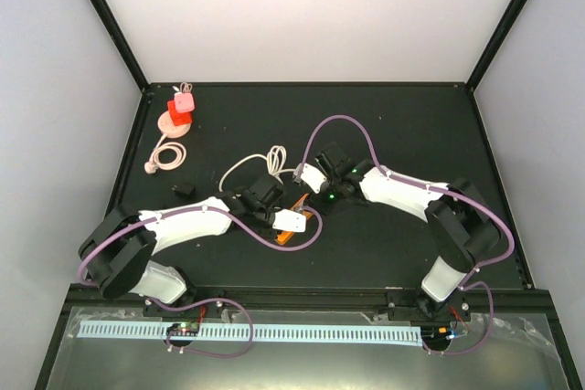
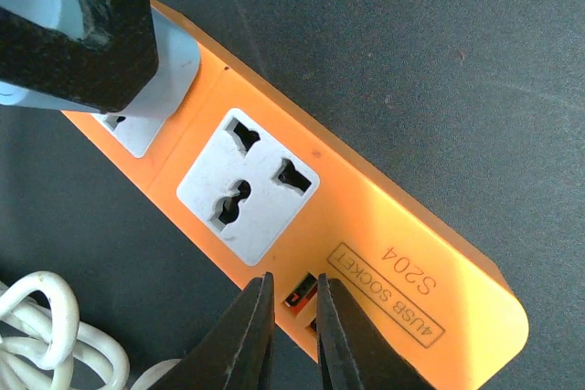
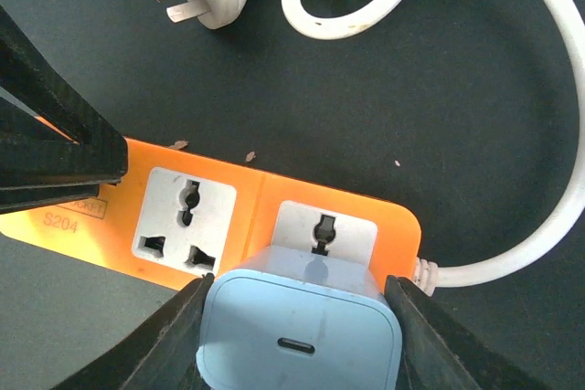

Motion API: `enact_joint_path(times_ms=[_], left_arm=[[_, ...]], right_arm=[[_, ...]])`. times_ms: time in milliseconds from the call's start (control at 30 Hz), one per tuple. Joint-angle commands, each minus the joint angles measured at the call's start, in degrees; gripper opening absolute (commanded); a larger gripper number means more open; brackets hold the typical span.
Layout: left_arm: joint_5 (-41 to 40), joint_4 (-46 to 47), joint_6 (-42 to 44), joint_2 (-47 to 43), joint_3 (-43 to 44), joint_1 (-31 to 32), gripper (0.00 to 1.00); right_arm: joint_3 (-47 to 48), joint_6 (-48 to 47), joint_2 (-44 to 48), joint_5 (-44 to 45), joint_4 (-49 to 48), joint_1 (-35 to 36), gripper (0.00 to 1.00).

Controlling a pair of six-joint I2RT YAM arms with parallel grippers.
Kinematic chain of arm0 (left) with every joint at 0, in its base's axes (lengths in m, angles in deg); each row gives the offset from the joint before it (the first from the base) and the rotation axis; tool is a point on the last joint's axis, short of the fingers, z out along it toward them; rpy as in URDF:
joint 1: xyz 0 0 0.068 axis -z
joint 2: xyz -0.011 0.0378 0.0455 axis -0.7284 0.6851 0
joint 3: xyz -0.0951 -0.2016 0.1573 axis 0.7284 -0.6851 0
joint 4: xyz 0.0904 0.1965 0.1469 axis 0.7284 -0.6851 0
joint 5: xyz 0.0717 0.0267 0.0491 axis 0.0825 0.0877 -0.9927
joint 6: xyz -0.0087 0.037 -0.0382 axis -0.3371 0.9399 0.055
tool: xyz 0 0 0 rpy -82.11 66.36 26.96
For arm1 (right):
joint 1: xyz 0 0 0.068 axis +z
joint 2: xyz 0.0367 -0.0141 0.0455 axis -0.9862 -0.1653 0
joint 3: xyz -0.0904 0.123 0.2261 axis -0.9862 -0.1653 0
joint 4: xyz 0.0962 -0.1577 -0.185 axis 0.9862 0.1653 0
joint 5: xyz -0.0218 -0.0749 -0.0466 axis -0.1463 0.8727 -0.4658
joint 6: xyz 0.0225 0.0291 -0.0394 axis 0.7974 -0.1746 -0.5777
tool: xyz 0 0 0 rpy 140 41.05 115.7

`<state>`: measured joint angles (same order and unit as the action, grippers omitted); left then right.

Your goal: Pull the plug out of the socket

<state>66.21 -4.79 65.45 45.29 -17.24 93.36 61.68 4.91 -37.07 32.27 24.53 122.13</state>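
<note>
Now I see right gripper clamped on blue plug at 3 o'clock end of socket strip; left gripper nearly closed, empty, tips on 9 o'clock end.

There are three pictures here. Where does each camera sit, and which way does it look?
Top external: fixed above and behind the arms, looking down at the table; left arm and right arm show, bases at the bottom.
Left wrist: on the left arm, looking down past its left fingers at the orange power strip.
Right wrist: on the right arm, looking down at the blue plug between its right fingers.
Shared: both wrist views show the strip and plug, from opposite directions.
</note>
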Motion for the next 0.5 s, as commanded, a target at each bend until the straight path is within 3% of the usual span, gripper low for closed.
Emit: enact_joint_path(times_ms=[0, 467], left_arm=[[-2.36, -1.28, -0.76, 2.84, 0.26, 0.24, 0.15], [-2.48, -2.01, -1.35, 2.96, 0.65, 0.28, 0.15]], right_arm=[[1.35, -0.72, 2.54, -1.95, -0.25, 0.85, 0.31], [1.69, -0.58, 4.5, -2.9, -0.23, 0.71, 0.3]])
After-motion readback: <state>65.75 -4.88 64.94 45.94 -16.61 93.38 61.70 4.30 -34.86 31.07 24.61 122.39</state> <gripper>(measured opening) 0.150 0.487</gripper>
